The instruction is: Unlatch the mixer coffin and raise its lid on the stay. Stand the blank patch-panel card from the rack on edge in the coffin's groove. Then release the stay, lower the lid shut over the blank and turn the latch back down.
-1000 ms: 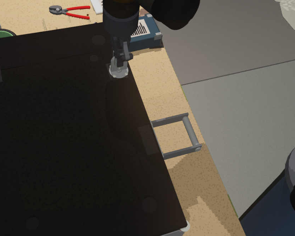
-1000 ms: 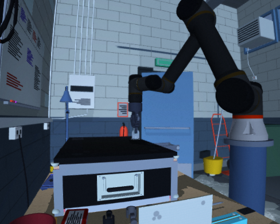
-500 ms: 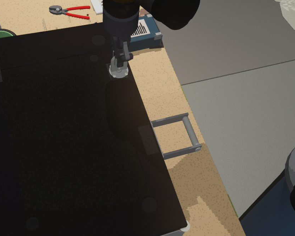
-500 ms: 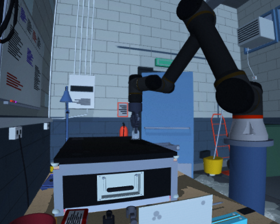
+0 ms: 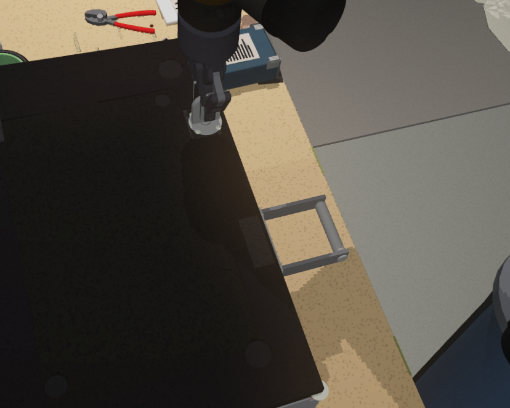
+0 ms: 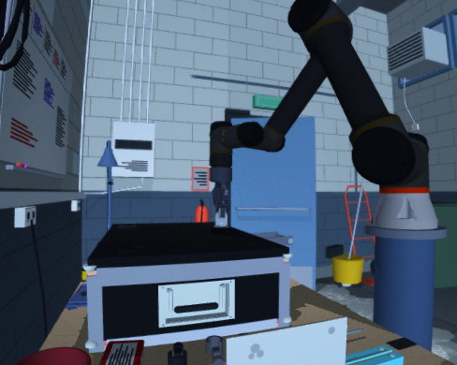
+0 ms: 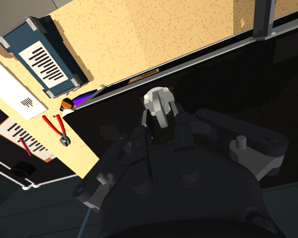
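The mixer coffin (image 6: 186, 276) is a black flight case with silver edging, and its flat black lid (image 5: 115, 228) lies shut on the wooden bench. A round silver latch (image 5: 205, 120) with an upright wing sits near the lid's far right corner. My gripper (image 7: 158, 112) stands straight down over the latch, open, with the wing (image 7: 160, 110) between its fingers and nothing held. A white blank panel card (image 6: 287, 346) stands at the near edge of the bench in front of the case.
Behind the case lie a blue box (image 5: 246, 55) with a striped label, red-handled pliers (image 5: 121, 19) and a white strip. A grey bar handle (image 5: 310, 235) sticks out from the case's right side over the bench edge. The arm's pedestal (image 6: 404, 281) stands to the right.
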